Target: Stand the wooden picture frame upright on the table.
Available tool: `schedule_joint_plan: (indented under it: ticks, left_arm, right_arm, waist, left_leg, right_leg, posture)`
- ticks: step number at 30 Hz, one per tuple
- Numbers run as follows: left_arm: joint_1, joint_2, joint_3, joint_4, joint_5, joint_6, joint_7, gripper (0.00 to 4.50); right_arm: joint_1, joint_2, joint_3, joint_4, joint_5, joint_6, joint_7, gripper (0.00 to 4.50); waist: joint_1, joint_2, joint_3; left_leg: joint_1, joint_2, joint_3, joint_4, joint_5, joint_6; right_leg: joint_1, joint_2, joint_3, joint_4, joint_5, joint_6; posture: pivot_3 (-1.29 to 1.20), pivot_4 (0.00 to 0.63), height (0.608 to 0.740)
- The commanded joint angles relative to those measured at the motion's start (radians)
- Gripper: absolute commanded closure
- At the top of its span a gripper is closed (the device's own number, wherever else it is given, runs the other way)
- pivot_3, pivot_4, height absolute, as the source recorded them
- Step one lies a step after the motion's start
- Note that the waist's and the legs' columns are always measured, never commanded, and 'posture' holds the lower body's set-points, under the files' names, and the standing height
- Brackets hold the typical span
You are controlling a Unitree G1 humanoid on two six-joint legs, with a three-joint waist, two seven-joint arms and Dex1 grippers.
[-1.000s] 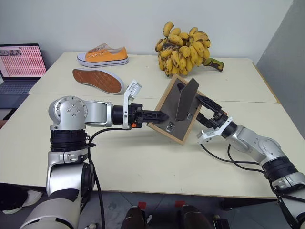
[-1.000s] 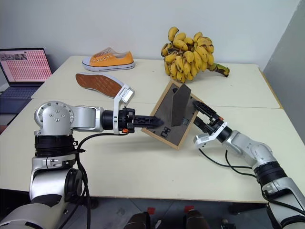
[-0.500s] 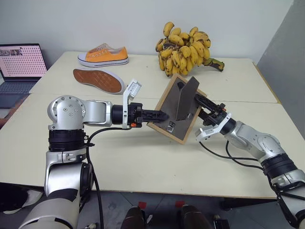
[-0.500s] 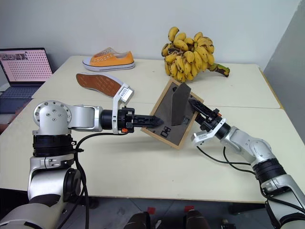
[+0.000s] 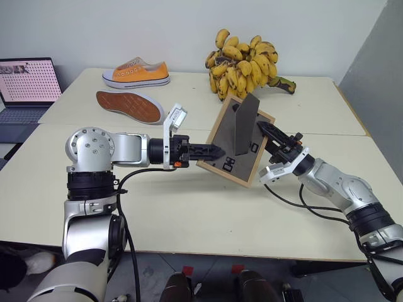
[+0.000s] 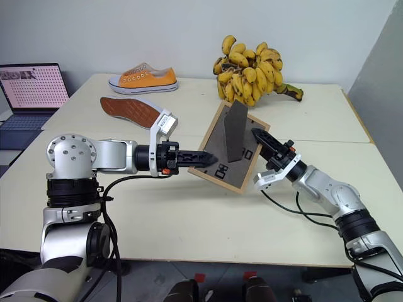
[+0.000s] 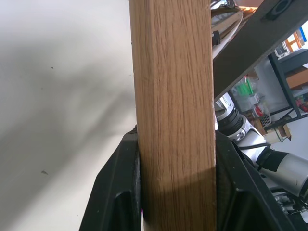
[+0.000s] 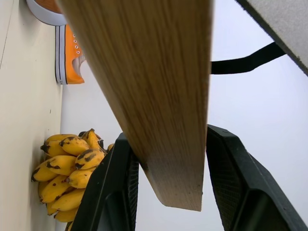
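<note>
Small rectangular light-wood picture frame (image 5: 238,139) is up off the large pale cream-beige table (image 5: 189,207), tilted, held between both arms over the middle of the tabletop. Its dark grey backing board faces me, with the dark prop stand (image 5: 244,123) swung out from it. Left gripper (image 5: 214,151) points sideways and pinches the frame's left edge; in the left wrist view both black fingers (image 7: 118,187) sit tight against either face of the wood rail. Right gripper (image 5: 264,130) comes in from the other side, angled upward, fingers straddling the frame's right edge; the right wrist view shows the wood between the two pads (image 8: 118,192), one pad touching, the other with a slim gap, so not clearly clamped. Lower corner of the frame hangs well clear of the table surface. Behind it: a bunch of ripe yellow bananas (image 5: 245,63), an orange canvas sneaker (image 5: 137,73) upright, its mate (image 5: 129,106) on its side showing the brown sole, and an open laptop (image 5: 28,88) at the far left.
</note>
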Motion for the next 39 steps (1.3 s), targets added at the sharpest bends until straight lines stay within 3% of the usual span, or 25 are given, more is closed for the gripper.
schedule_joint_plan:
  ticks: [1,13,31,34,39]
  left_arm:
    - [-0.002,0.001,-0.019,-0.121,0.021,-0.076,-0.032,3.22]
    - [-0.041,0.018,-0.025,-0.064,0.067,-0.084,-0.099,3.22]
    - [-0.009,-0.003,-0.042,-0.138,0.108,-0.149,-0.131,3.22]
    - [-0.011,-0.007,-0.04,-0.135,0.112,-0.147,-0.132,2.19]
    - [-0.023,-0.001,-0.035,-0.129,0.103,-0.141,-0.149,1.16]
  right_arm:
    - [0.002,-0.008,-0.011,-0.043,0.045,-0.021,0.04,2.83]
    - [-0.027,-0.027,-0.008,-0.044,0.064,-0.077,0.063,2.85]
    - [-0.019,-0.019,-0.013,-0.054,0.059,-0.086,0.084,2.85]
    - [-0.02,-0.018,-0.013,-0.051,0.056,-0.086,0.084,2.85]
    - [-0.023,-0.013,-0.018,-0.048,0.057,-0.086,0.091,2.85]
  waist:
    - [0.0,0.0,0.0]
    - [0.0,0.0,0.0]
    - [0.0,0.0,0.0]
    - [0.0,0.0,0.0]
    - [0.0,0.0,0.0]
  left_leg:
    - [0.0,0.0,0.0,0.0,0.0,0.0]
    - [0.0,0.0,0.0,0.0,0.0,0.0]
    - [0.0,0.0,0.0,0.0,0.0,0.0]
    - [0.0,0.0,0.0,0.0,0.0,0.0]
    - [0.0,0.0,0.0,0.0,0.0,0.0]
  right_leg:
    - [0.0,0.0,0.0,0.0,0.0,0.0]
    - [0.0,0.0,0.0,0.001,0.0,0.0]
    - [0.0,0.0,0.0,0.001,0.0,0.0]
    - [0.0,0.0,0.0,0.001,0.0,0.0]
    - [0.0,0.0,0.0,0.001,0.0,0.0]
  posture:
    - [0.0,0.15,0.74]
    - [0.0,0.15,0.74]
    - [0.0,0.15,0.74]
    - [0.0,0.15,0.74]
    - [0.0,0.15,0.74]
